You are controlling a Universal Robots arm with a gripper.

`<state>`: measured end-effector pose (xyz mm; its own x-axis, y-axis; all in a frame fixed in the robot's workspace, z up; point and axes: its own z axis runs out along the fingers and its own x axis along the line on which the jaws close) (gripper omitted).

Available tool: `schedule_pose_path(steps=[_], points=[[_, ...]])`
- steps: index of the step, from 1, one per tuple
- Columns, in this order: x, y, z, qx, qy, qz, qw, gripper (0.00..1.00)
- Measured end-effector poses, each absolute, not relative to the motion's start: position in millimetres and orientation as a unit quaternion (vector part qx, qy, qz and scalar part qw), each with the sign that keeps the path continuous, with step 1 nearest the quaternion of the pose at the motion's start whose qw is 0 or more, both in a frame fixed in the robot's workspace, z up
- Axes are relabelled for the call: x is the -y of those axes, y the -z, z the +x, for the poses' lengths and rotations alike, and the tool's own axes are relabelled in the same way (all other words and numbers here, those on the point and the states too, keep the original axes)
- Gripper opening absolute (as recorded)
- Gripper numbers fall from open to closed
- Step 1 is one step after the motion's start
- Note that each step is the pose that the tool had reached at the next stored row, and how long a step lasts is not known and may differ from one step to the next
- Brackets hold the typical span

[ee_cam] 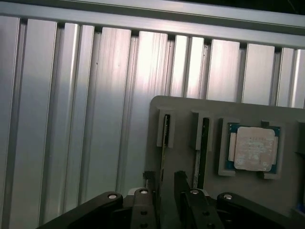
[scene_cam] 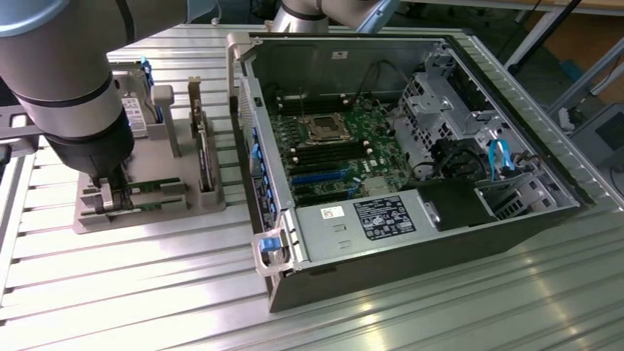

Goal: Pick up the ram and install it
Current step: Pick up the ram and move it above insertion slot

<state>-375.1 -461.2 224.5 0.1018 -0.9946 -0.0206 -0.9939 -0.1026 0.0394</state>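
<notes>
The gripper [ee_cam: 163, 187] is down at the grey holder [ee_cam: 190, 107] on the tabletop [ee_cam: 95, 119], its fingers [ee_cam: 181, 183] only a little apart either side of the ram [ee_cam: 165, 143], which stands on edge in its slot, beside a second stick [ee_cam: 205, 143]. I'd say a good grip wants the thin board centred, flat faces squeezed evenly, no twisting, and clear of that neighbour

**A:** where's the ram right now?

**B:** slim green stick, the ram [ee_cam: 165, 143] is standing on its long edge in a slot of the grey holder [ee_cam: 186, 107], roughly 9 o'clock from the open PC case [scene_cam: 410, 241] in the exterior view.

**A:** installed?

**B:** nope, not in the case.
</notes>
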Motion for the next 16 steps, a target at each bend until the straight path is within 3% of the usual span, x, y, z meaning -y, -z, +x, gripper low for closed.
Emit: schedule_pose_path(steps=[16], points=[[463.3, -223.4, -351.0, 0.67, 0.021, 0.742, 0.008, 0.3]])
